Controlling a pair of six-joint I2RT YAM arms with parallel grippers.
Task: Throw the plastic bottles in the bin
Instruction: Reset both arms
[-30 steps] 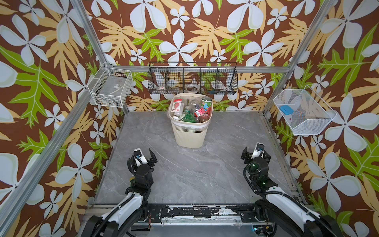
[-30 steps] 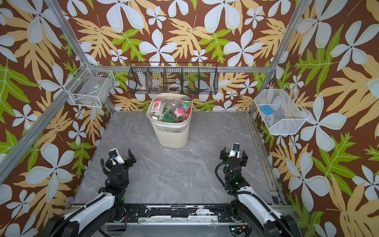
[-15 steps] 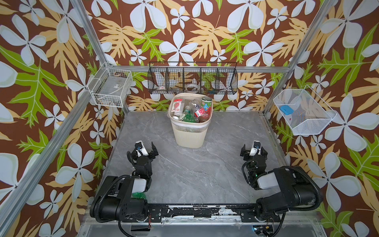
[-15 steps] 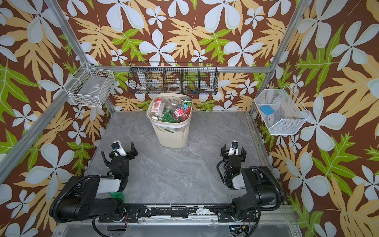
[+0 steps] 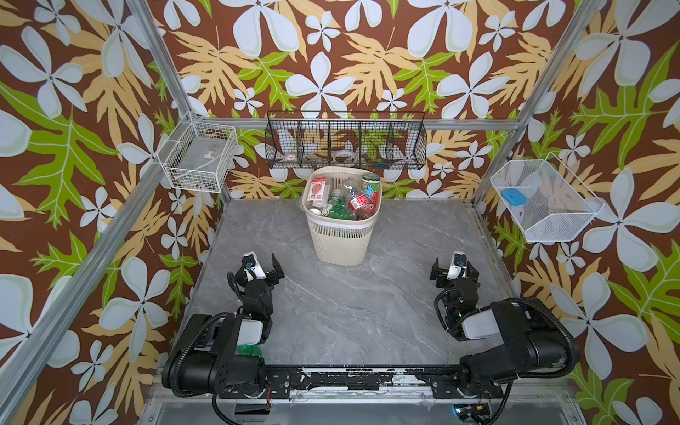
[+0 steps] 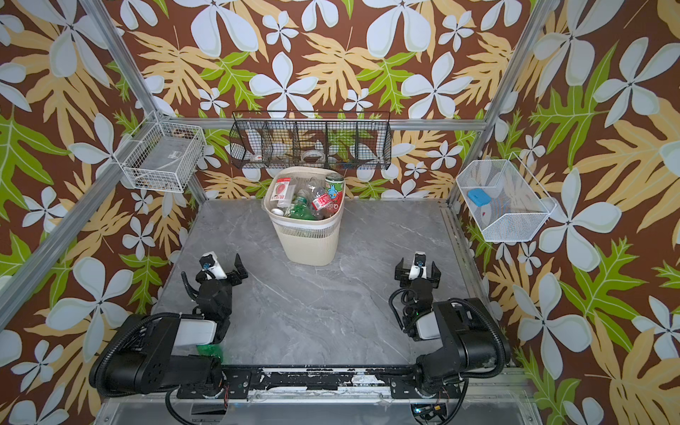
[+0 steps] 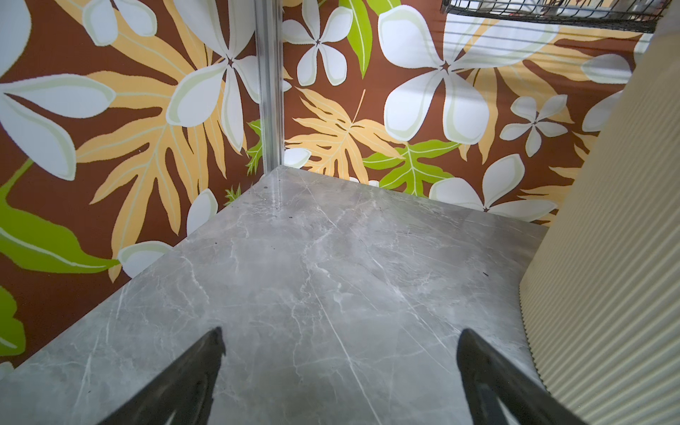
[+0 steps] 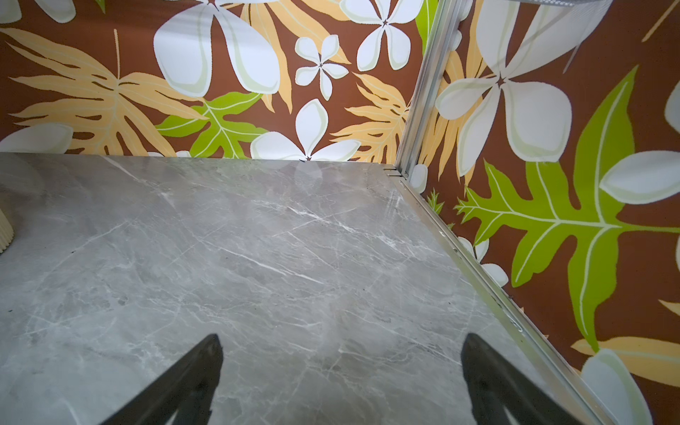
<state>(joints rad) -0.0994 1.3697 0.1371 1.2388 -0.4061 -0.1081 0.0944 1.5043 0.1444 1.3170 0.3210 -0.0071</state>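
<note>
The beige lattice bin (image 5: 342, 239) (image 6: 305, 239) stands at the back middle of the grey table. Several plastic bottles (image 5: 342, 200) (image 6: 307, 200) with red, green and white labels fill it to the rim. A bit of green plastic (image 5: 250, 349) (image 6: 209, 349), perhaps a bottle, shows under my folded left arm. My left gripper (image 5: 259, 266) (image 6: 220, 270) (image 7: 340, 338) is open and empty, just left of the bin's wall (image 7: 607, 257). My right gripper (image 5: 455, 272) (image 6: 417, 272) (image 8: 340, 344) is open over bare table, with the bin's foot (image 8: 5, 232) far to its side.
A black wire basket (image 5: 346, 145) hangs on the back wall just above the bin. White wire baskets hang on the left wall (image 5: 200, 158) and the right wall (image 5: 544, 200). Patterned walls and metal posts close in three sides.
Both arms have folded down onto the front rail, their upper links now lying low. The grippers shifted slightly toward the back and stayed open.
</note>
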